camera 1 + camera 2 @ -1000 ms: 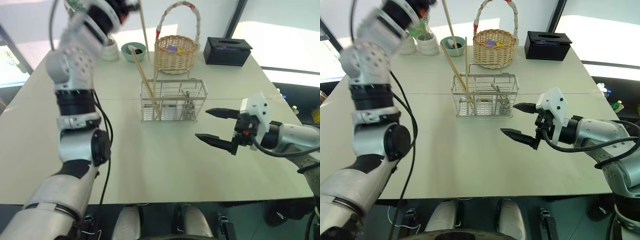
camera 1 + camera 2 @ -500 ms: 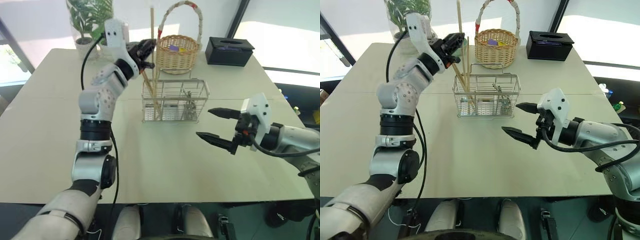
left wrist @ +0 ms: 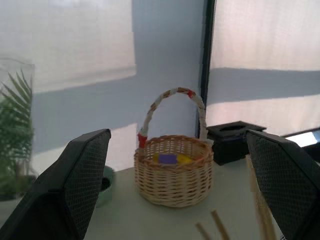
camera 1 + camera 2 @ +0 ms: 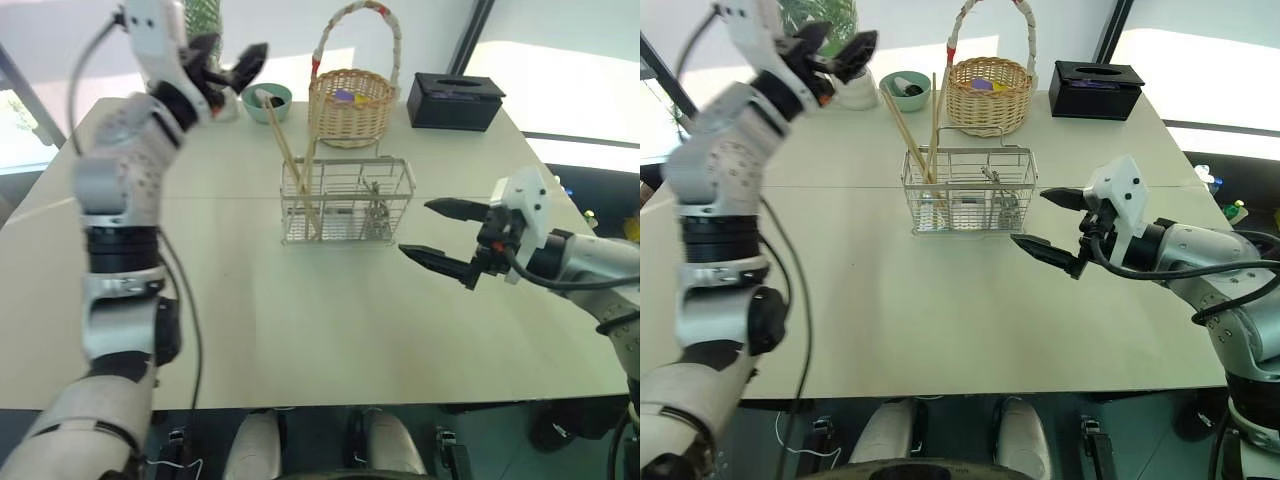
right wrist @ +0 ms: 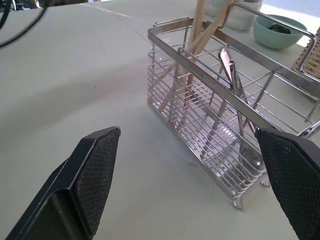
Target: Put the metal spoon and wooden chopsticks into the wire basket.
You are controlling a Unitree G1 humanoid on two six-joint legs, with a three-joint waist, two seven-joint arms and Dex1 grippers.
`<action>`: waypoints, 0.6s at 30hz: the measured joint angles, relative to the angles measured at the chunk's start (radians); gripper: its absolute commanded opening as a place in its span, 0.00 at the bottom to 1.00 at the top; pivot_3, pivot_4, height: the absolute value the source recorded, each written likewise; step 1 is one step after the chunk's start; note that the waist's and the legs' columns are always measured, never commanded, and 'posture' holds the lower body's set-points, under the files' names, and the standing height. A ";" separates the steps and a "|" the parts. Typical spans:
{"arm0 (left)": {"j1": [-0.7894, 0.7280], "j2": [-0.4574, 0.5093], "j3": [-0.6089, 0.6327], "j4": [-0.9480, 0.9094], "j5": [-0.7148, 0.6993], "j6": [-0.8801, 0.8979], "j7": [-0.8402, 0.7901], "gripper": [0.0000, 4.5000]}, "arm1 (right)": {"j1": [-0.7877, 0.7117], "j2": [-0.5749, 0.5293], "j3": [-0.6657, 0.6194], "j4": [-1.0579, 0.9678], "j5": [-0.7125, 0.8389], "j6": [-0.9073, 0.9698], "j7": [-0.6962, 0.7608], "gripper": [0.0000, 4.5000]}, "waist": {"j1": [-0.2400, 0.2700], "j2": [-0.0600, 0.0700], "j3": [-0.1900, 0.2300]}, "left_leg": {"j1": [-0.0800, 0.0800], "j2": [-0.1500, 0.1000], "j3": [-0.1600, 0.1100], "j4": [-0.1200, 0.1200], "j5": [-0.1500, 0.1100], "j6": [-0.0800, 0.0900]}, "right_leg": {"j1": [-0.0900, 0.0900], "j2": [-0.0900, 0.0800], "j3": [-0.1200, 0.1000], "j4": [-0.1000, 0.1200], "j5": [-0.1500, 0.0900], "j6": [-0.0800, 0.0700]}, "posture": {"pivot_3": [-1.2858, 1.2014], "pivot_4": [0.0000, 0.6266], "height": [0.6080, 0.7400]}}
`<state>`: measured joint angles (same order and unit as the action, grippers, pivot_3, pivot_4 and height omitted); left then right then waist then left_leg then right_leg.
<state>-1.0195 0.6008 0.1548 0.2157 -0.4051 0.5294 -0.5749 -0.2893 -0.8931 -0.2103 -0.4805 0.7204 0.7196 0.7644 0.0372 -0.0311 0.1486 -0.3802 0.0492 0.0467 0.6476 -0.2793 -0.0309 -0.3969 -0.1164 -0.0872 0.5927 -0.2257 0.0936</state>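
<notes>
Standing mid-frame on the table, with bare tabletop along its near edge, the wire basket holds the wooden chopsticks and metal spoon; left gripper, upper left, and right gripper, centre right, gape wide, empty.

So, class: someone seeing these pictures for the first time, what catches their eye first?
Probably the wire basket at mid-table, with the wooden chopsticks leaning out of it and the metal spoon standing inside. Next, the open left gripper raised near the far left corner, and the wicker basket behind.
</notes>
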 measured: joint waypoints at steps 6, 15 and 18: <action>0.203 0.304 -0.062 -0.036 0.023 -0.044 -0.385 1.00 | -0.032 -0.069 -0.019 0.129 -0.061 -0.058 0.077 1.00 | 0.002 0.002 0.001 | -0.002 0.001 0.001 0.000 0.000 0.000 | -0.002 -0.001 0.000 0.000 0.000 -0.001 | 0.52 0.24 0.83; 0.486 0.401 -0.046 -0.240 0.009 -0.111 -0.566 1.00 | -0.026 -0.080 -0.032 0.177 -0.097 -0.086 0.130 1.00 | 0.002 0.003 0.001 | -0.008 0.001 0.001 0.001 0.000 0.000 | -0.009 -0.001 0.000 0.000 0.000 -0.001 | 0.52 0.24 0.83; 0.501 0.401 -0.042 -0.272 0.010 -0.103 -0.548 1.00 | -0.026 -0.074 -0.031 0.172 -0.098 -0.085 0.128 1.00 | 0.000 0.003 0.001 | -0.008 0.001 0.001 0.001 0.000 0.000 | -0.009 -0.001 0.000 0.000 0.000 -0.001 | 0.52 0.24 0.83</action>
